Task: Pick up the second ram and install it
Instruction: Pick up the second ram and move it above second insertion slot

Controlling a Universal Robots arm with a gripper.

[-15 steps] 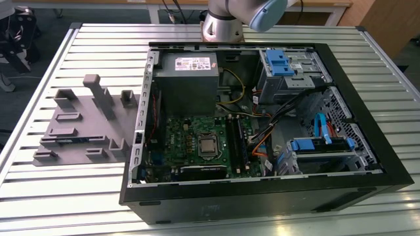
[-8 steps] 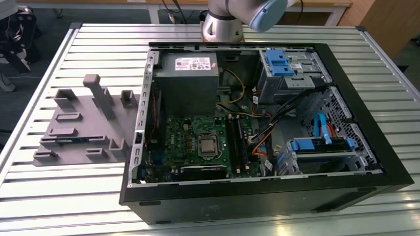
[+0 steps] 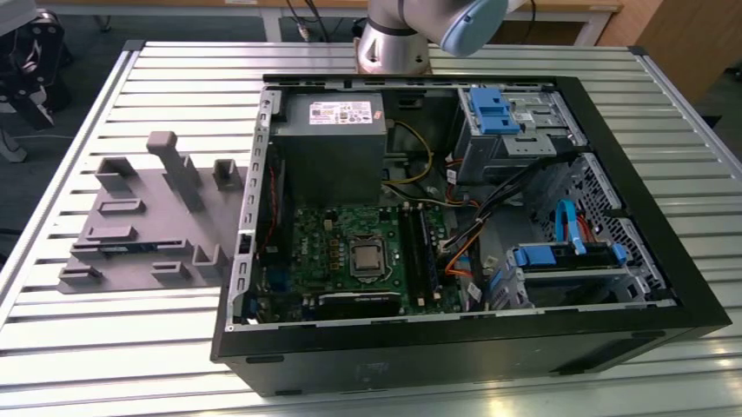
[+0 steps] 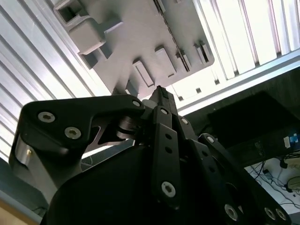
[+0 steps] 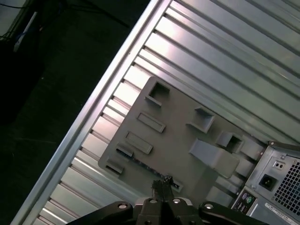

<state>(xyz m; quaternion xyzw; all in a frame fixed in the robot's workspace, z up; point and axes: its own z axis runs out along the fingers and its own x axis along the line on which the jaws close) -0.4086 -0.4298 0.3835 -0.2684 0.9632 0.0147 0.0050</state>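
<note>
Gripper (image 5: 161,183) fingertips are seen pressed together, nothing held. Well below them, the second ram (image 5: 140,161) is lodged in the grey holder (image 5: 183,133) on the worktop (image 5: 225,56), its long axis laid along the worktop's ribs.

Nothing legible right now, white sticker (image 3: 340,112) on PSU (image 3: 328,152), print too small to make out, mobo (image 3: 336,252) markings just specks, can't read any.

Grey fixture plate (image 5: 178,136) on slatted table (image 5: 225,51), jaws together over it
</note>
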